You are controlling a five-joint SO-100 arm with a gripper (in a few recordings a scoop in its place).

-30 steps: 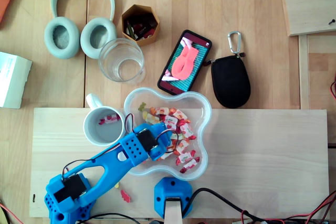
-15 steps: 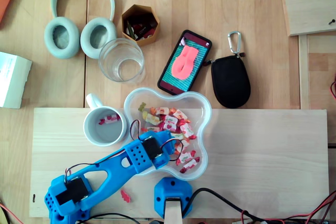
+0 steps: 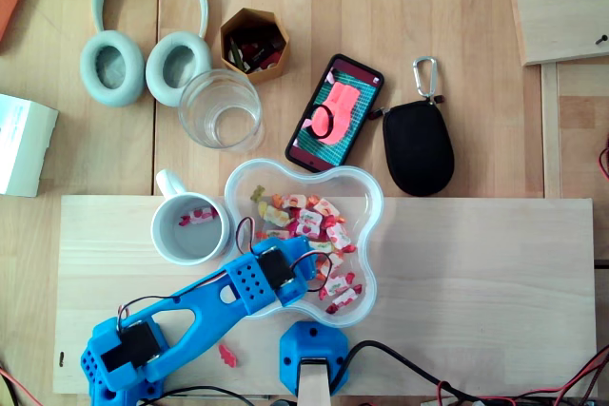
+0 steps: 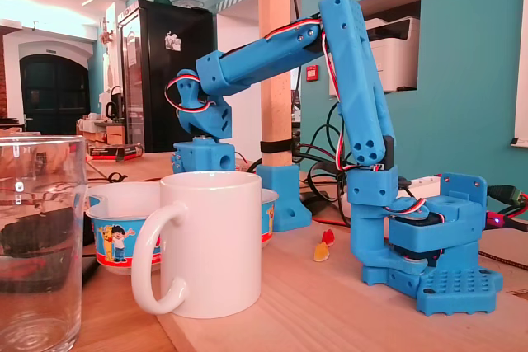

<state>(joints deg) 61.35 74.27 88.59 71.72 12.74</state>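
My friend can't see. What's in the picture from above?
A blue plastic robot arm's gripper reaches into a clear wavy plastic bowl of wrapped candies. Beside the bowl stands a white ceramic mug holding one candy.

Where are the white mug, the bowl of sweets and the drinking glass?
white mug [image 4: 213, 241]: fixed view, its front wall.
bowl of sweets [image 3: 360, 191]: overhead view, bare upper-right corner.
drinking glass [image 3: 221, 111]: overhead view, its base.

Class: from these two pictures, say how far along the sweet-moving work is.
Done: one wrapped sweet lies in the white mug. In hand: the gripper is down in the clear bowl among the sweets; its grip is hidden. Left: many sweets lie in the bowl.
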